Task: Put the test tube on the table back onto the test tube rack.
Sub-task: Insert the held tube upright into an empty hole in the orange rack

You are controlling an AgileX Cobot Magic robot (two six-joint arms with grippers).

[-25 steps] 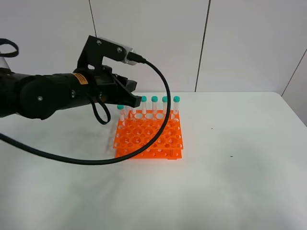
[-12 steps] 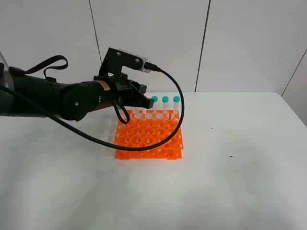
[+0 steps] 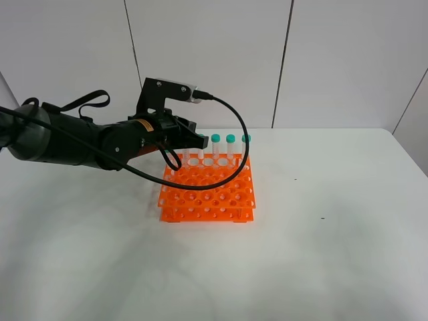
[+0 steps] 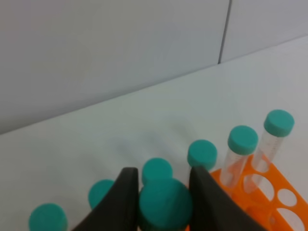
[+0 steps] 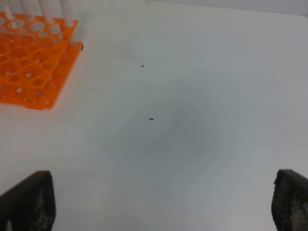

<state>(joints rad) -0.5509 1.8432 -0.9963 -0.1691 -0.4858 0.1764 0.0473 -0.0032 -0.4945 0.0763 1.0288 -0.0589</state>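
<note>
- The left fingers (image 4: 126,199) – dark and curved – are clamped on the teal screw cap of a slim clear plastic test tube (image 4: 165,204), one finger on each side of it.
- In the high view the left fingers (image 3: 182,129) hang over the back-left part of the bright orange plastic test tube rack (image 3: 207,195), so that's where the held tube is. It's up in the grip, not lying on the counter.
- I can't tell if its tip is in a hole, because the arm hides everything below the cap.
- The other teal-capped tubes (image 3: 215,148) stand upright along the rack's back row. The left wrist view shows six of their caps (image 4: 242,139) around and behind the held one.
- A black cable (image 3: 235,157) loops from the wrist camera down across the rack.
- The right fingers (image 5: 26,202) are spread wide with nothing between them – they're above the plain white counter (image 5: 183,120), well apart from the rack (image 5: 29,67).
</note>
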